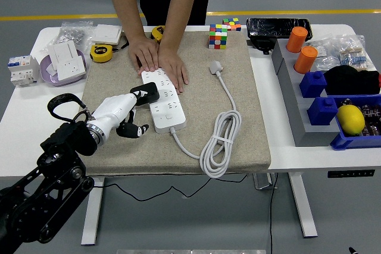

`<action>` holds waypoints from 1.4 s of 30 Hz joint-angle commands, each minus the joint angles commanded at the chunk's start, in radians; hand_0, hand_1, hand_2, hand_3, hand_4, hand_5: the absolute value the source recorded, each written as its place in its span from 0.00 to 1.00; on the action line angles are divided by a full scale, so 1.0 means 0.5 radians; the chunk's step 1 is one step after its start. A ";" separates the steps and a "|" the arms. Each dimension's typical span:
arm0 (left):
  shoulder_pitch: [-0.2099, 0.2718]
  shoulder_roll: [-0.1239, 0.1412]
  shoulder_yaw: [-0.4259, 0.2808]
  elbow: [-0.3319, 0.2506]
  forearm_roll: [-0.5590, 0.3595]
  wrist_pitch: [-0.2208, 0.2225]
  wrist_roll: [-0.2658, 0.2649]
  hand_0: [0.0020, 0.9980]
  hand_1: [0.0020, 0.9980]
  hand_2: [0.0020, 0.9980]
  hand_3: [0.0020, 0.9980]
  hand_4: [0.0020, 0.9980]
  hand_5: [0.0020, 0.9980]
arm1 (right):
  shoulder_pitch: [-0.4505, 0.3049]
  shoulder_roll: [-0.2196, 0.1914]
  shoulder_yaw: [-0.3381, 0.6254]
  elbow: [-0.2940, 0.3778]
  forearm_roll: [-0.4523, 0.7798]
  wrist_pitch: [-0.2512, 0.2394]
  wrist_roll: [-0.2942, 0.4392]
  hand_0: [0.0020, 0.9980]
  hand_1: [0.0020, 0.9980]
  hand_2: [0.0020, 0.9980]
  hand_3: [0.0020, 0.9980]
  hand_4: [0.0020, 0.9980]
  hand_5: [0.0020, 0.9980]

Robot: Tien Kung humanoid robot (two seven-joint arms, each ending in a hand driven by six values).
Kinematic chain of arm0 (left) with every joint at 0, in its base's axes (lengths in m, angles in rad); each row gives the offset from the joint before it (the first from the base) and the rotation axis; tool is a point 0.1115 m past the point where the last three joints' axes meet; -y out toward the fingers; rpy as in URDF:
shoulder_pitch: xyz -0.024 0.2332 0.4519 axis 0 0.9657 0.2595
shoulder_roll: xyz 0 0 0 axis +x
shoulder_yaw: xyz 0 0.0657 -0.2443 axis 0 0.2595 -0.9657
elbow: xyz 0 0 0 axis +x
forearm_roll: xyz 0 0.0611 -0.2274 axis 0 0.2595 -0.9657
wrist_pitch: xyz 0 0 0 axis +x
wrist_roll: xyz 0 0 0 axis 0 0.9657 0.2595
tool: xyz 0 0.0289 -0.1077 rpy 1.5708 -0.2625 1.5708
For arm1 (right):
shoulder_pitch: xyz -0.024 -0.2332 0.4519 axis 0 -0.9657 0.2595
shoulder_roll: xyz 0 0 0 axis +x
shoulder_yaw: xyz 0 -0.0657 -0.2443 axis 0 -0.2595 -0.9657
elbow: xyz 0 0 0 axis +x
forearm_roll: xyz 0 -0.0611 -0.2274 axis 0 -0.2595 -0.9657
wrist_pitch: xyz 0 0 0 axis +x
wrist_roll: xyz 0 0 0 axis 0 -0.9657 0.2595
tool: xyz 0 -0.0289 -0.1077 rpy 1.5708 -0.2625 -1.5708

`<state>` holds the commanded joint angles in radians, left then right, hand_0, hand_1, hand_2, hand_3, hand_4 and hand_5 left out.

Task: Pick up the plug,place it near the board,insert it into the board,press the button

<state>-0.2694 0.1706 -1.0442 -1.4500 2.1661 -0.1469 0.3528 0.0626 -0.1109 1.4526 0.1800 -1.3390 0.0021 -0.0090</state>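
Note:
A white power strip (166, 104) lies on the beige mat (196, 96). A black plug (146, 93) sits on the strip's left side, in its middle sockets. My left hand (131, 114) is just left of the strip, white with black fingertips. Its upper fingers reach the plug's left edge, its lower fingers curl loosely by the strip's near end, and it holds nothing. A person's two hands (159, 60) press flat on the strip's far end. The strip's own white cable (221, 138) lies coiled to the right, ending in a white plug (215, 66).
A Rubik's cube (218, 35) stands at the mat's far edge. A yellow tape measure (102, 53), a purple bowl (49, 71) and a breaker (21, 69) are at the left. Orange cups (301, 49), blue bins (344, 140) and a lemon (351, 119) fill the right.

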 joint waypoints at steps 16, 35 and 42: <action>-0.062 -0.001 0.187 0.087 -0.052 -0.020 0.000 0.16 0.03 0.12 0.85 0.62 0.00 | 0.009 -0.001 0.000 0.000 0.002 0.000 -0.001 0.92 0.80 0.78 0.80 1.00 1.00; -0.101 -0.083 0.198 0.188 -0.042 -0.030 -0.010 0.17 0.03 0.13 0.85 0.62 0.00 | 0.013 -0.002 0.004 0.000 -0.005 0.001 -0.003 0.92 0.80 0.78 0.80 1.00 1.00; -0.110 -0.080 0.197 0.230 -0.036 -0.037 -0.010 0.17 0.03 0.13 0.85 0.62 0.00 | 0.013 -0.002 0.002 0.000 -0.001 0.000 0.000 0.92 0.80 0.78 0.80 1.00 1.00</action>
<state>-0.3243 0.1308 -0.9457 -1.3348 2.1481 -0.1655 0.3477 0.0692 -0.1117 1.4535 0.1800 -1.3393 0.0022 -0.0092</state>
